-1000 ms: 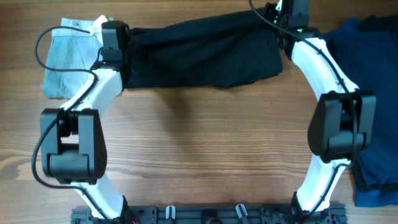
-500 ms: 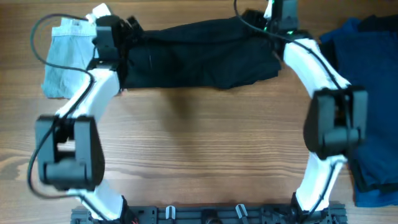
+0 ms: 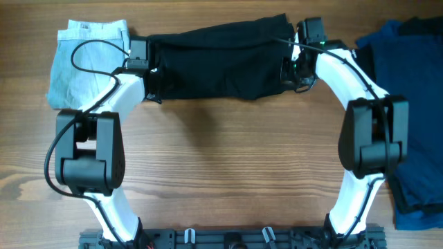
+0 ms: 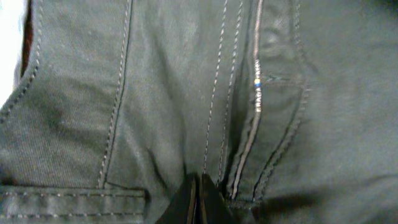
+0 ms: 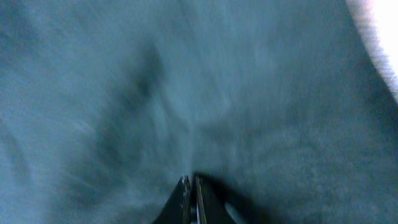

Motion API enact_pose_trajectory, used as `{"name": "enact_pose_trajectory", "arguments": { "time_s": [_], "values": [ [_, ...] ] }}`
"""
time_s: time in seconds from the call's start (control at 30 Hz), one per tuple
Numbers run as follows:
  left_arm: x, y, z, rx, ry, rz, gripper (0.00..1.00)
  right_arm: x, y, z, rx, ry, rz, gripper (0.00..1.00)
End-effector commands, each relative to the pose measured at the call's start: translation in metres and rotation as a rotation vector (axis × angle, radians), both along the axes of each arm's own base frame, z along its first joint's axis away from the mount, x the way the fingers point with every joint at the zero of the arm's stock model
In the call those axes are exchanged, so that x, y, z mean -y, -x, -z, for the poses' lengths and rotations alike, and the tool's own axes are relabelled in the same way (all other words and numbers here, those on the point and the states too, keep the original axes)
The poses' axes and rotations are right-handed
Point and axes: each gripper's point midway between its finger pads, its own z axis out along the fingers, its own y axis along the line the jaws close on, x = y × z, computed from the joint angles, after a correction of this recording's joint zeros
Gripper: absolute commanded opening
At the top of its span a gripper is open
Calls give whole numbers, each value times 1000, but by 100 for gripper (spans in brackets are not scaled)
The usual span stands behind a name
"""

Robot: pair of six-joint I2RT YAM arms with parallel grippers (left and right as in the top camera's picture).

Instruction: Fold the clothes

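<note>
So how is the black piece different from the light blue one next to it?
The black shorts are dark and stretched long across the table's far side; the light blue denim is pale, shorter and squarer. The left gripper and right gripper each pinch an end of the black shorts; no gripper is on the light blue denim. Both are soft cloth lying on the wooden table.

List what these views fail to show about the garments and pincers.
- Left pincer: cut off by the left wrist view's bottom edge; pinching fabric or not, unclear.
- Right pincer: right wrist view blurred; same doubt.
- Black garment: overhead, ends hidden under left arm and right arm.
- Navy garment: overhead, cut by the right edge.
</note>
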Motion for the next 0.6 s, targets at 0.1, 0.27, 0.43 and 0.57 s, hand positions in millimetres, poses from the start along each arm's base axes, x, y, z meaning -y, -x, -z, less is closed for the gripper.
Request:
{"name": "enact_pose_trajectory", "arguments": {
  "time_s": [0.1, 0.27, 0.43, 0.57],
  "values": [
    [-27, 25, 19, -116, -141, -58, 4, 38, 40, 46, -156, 184, 160, 4],
    [-32, 55, 26, -237, -171, -49, 4, 54, 98, 48, -379, 239, 190, 4],
    [-3, 49, 16, -185, -187, 60, 4, 45, 98, 6, -316, 226, 161, 4],
    [39, 36, -28, -29, -171, 149, 4, 24, 81, -66, -97, 99, 25, 5]
  ]
}}
